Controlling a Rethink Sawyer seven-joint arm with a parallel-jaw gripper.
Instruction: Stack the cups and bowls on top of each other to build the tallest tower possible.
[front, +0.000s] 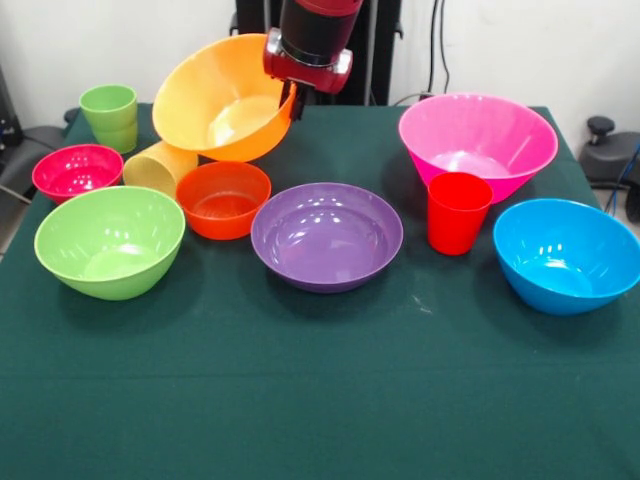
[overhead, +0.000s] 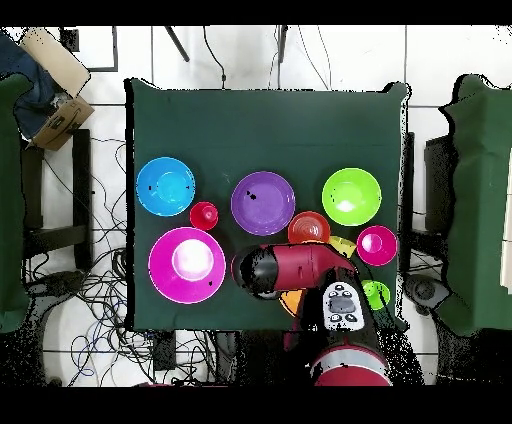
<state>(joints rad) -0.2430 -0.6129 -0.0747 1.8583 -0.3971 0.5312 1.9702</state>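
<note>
My gripper (front: 296, 102) is shut on the rim of the large orange bowl (front: 215, 95), which hangs tilted above the far left of the table. Below it a pale yellow cup (front: 158, 167) lies on its side beside the small red-orange bowl (front: 223, 198). The purple bowl (front: 326, 235) sits at the centre and the lime-green bowl (front: 110, 240) at the near left. On the right are the pink bowl (front: 477, 140), the blue bowl (front: 566, 255) and the red cup (front: 458, 212). No tower shows; nothing is nested. In the overhead view the arm (overhead: 300, 268) hides the gripper.
A green cup (front: 110, 115) stands at the far left corner with a small magenta bowl (front: 77, 170) in front of it. The green tablecloth (front: 320, 400) is bare along the near edge. Cables and other green-covered tables surround the table (overhead: 270, 120).
</note>
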